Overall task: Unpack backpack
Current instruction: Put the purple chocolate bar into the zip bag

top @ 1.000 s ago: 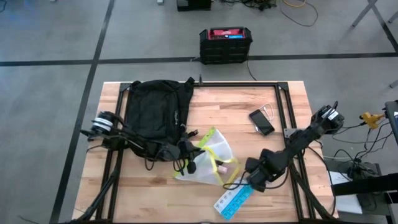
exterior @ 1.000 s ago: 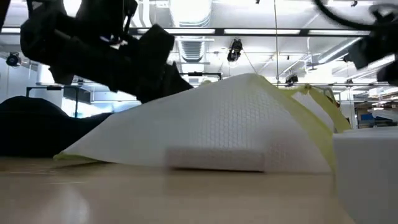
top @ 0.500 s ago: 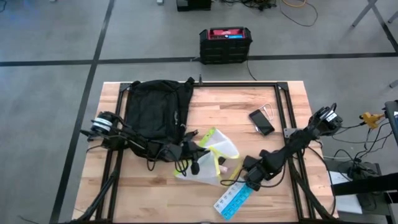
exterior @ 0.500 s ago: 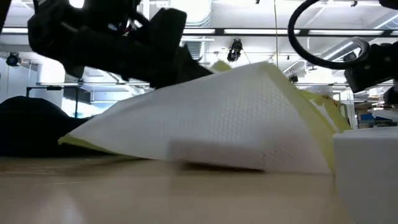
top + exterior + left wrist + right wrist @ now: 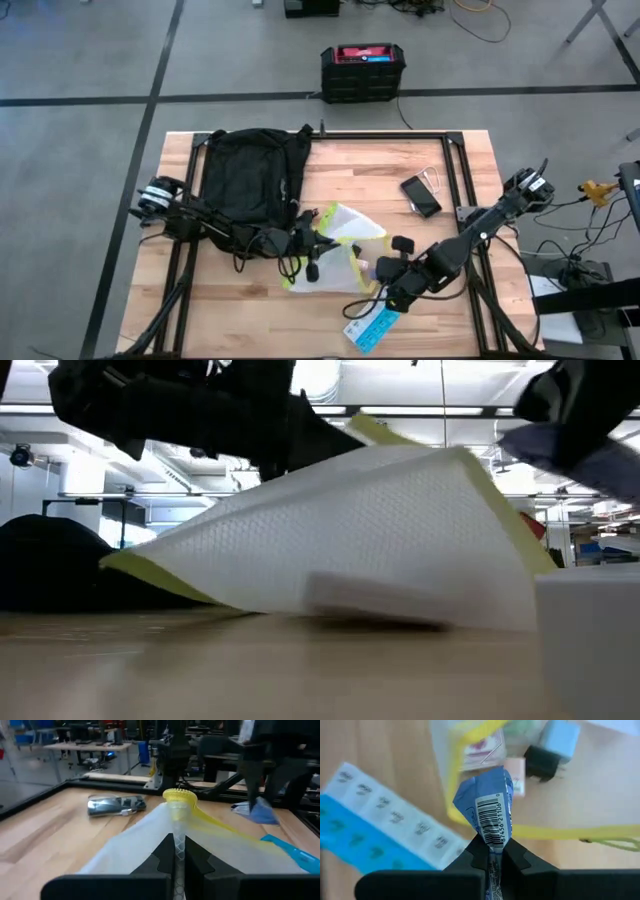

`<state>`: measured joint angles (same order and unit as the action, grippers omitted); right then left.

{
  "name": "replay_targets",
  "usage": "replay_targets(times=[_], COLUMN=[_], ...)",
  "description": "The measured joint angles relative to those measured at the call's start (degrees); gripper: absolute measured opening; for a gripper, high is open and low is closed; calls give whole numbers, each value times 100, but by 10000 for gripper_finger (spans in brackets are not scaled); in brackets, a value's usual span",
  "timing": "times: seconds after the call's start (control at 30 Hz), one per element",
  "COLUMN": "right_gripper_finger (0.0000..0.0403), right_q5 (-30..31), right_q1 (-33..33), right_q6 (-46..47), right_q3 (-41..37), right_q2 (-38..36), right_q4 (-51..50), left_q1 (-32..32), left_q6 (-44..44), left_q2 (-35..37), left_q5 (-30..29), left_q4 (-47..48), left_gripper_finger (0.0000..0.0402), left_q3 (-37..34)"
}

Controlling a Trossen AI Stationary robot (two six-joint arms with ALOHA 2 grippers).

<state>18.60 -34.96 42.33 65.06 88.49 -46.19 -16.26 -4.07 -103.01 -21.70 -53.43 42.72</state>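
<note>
Black backpack (image 5: 248, 180) lying flat on the left rear part of the wooden table (image 5: 440, 175), against the left arm. Just in front of it, a white mesh pouch with yellow trim (image 5: 345, 250), one edge lifted, pinched in the left gripper (image 5: 178, 851) clamped tight on its yellow-edged fabric. Beside the pouch, the right gripper (image 5: 491, 851) closed on a blue barcoded wrapper (image 5: 490, 815), above a blue-and-white pill organizer (image 5: 371, 323) near the front edge. Farther back right, a dark phone (image 5: 421, 195).
</note>
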Motion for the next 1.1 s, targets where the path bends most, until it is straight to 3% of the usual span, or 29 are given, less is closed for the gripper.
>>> replay_targets(times=[0.2,0.33,0.53,0.87,1.1], right_gripper_finger=[3,15,64,196,205], right_q5=[630,1126,1095,1094,1098], right_q1=[524,917,1282,1397,1386], right_q6=[-1019,-1981,-3235,-3297,-3292], right_q3=[-418,-480,-391,-256,-256], right_q2=[261,494,662,657,651], right_q4=[619,1641,2736,2714,2718], left_q1=[-177,-185,-185,-185,-187], left_q6=[488,512,359,209,341], left_q2=[31,31,40,40,63], left_q5=[777,781,771,728,728], left_q4=[61,97,391,695,739], left_gripper_finger=[0,0,0,0,0], left_q3=[48,44,42,35,33])
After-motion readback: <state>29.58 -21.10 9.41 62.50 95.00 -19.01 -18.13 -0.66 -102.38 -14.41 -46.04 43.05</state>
